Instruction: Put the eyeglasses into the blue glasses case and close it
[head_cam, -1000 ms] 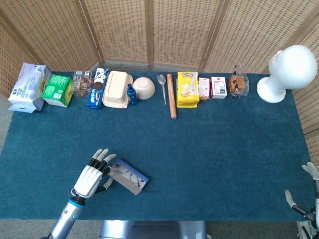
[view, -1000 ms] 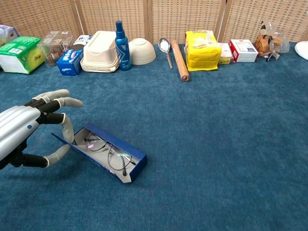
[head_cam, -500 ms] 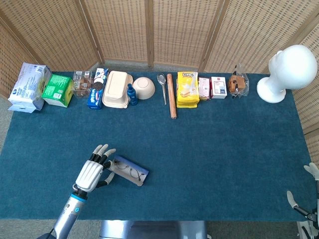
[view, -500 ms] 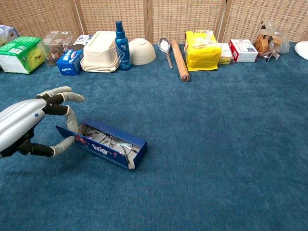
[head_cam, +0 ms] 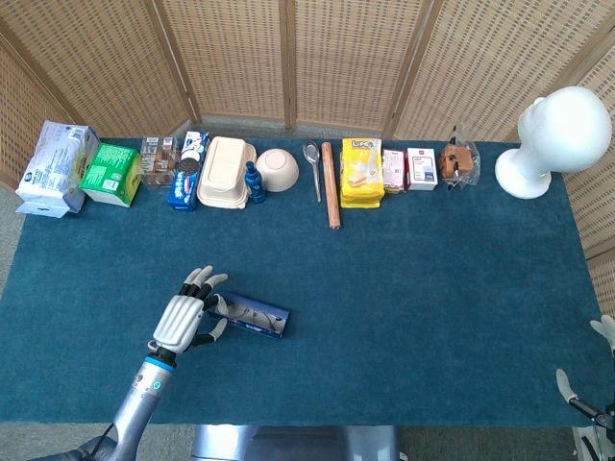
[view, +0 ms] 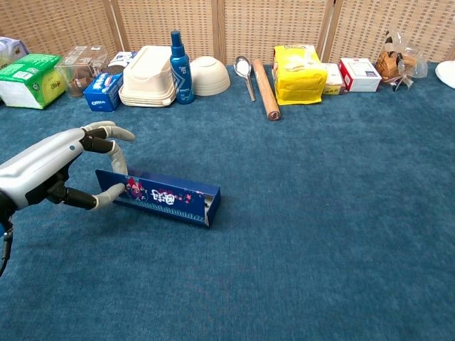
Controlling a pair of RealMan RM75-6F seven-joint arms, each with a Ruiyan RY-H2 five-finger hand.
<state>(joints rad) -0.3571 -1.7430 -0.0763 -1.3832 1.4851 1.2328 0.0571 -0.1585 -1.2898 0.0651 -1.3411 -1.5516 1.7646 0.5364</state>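
Blue glasses case (view: 165, 199) lying on its long side on the near-left part of the blue tabletop (view: 320, 185), printed lid face turned toward the chest camera, lid open, inside visible along its length in the head view. Eyeglasses hidden by the lid in the chest view; visible inside the case in the head view. Left robot hand (view: 65, 172) at the left end of the case, fingers (view: 114, 132) arched over the top edge and thumb against the near face, touching the case without enclosing it; also seen in the head view (head_cam: 183, 320) beside the case (head_cam: 252, 316). Right robot hand (head_cam: 598, 384) barely in frame at the lower right edge of the head view, off the tabletop, fingers spread, holding nothing. Along the far edge: green box (view: 28, 79), blue bottle (view: 178, 60), bowl (view: 209, 75), rolling pin (view: 266, 88), yellow bag (view: 298, 73), white mannequin head (head_cam: 553, 140).
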